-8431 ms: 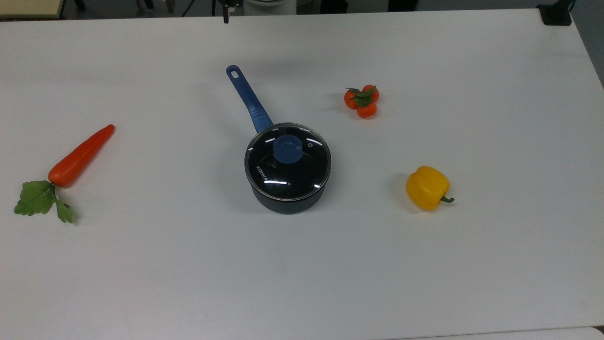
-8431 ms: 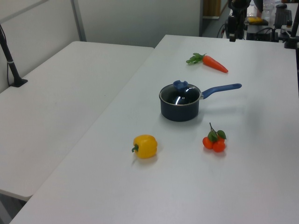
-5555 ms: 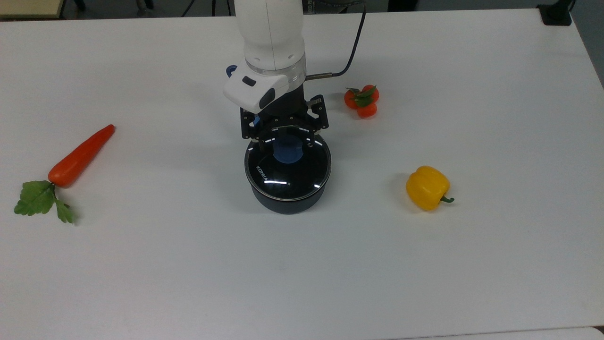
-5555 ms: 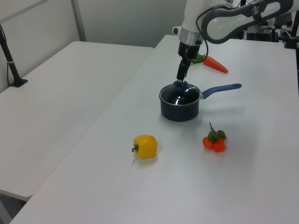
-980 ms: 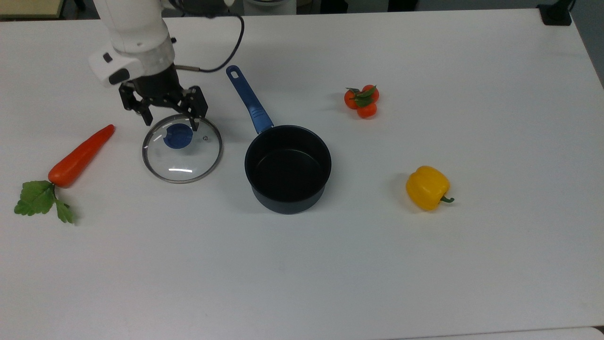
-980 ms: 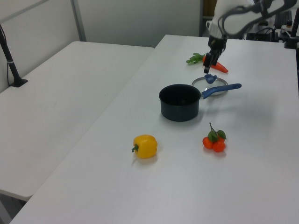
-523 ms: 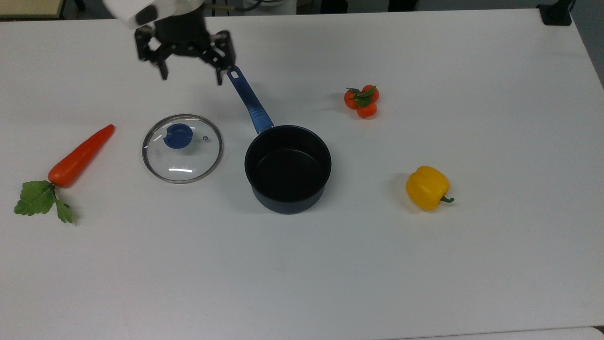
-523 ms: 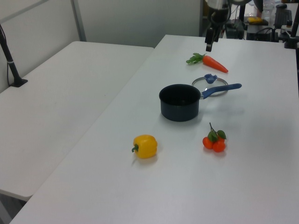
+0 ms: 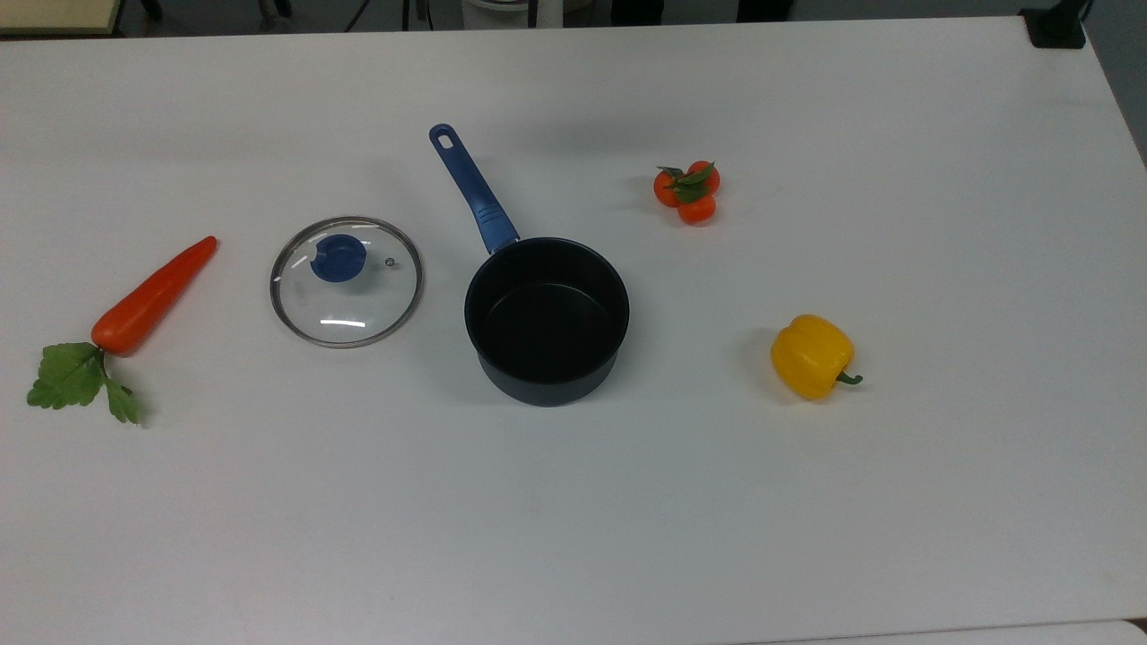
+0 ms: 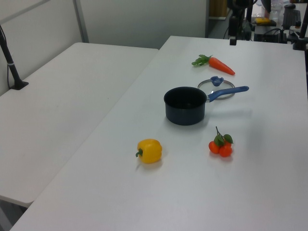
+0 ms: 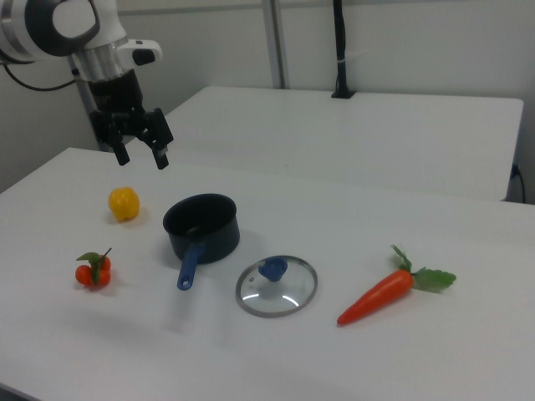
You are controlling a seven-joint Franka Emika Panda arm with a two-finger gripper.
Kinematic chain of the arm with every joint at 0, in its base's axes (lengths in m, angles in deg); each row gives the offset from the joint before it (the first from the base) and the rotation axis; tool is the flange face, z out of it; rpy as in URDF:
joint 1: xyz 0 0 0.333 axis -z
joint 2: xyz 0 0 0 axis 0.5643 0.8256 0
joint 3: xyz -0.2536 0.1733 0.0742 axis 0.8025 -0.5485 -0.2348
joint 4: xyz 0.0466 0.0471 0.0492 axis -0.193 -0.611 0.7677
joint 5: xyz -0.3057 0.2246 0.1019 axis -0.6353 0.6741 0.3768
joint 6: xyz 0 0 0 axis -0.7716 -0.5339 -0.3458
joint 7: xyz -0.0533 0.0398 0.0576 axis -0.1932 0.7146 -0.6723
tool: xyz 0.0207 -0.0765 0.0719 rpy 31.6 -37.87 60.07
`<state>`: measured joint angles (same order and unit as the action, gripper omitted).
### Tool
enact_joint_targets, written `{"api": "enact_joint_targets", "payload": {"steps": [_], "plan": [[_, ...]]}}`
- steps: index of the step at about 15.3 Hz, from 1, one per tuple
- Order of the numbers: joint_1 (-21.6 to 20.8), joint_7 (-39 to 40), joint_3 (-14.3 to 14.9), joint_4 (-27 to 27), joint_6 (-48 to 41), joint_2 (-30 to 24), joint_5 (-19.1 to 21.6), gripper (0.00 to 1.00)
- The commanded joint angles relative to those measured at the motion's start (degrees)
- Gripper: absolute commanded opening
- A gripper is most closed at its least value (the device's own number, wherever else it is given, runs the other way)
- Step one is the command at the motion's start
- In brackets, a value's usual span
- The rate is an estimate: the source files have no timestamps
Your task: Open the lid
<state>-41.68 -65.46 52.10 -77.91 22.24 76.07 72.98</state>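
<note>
The round clear glass lid (image 9: 346,281) is laid flat beside the uncovered dark blue saucepan (image 9: 547,321); the hand (image 11: 140,152) is held spread, empty, well above the surface (image 9: 627,502).

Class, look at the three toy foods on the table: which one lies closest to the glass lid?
The carrot, just beyond the lid; the tomatoes and yellow pepper lie past the saucepan.

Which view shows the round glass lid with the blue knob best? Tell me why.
The top view: the round glass lid with the blue knob lies whole and face-on, with rim and steam hole plain. The right view shows it whole but slanted. In the left view it sits partly behind the dark blue saucepan's handle.
</note>
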Motion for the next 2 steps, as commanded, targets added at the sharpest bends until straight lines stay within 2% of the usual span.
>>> {"api": "enact_joint_targets", "payload": {"steps": [1, 2], "plan": [[-0.6, -0.1, 2.3, -0.9, -0.9, -0.8, -0.2, 1.0], [-0.5, -0.2, 2.2, -0.9, -1.0, -0.5, -0.1, 1.0]]}}
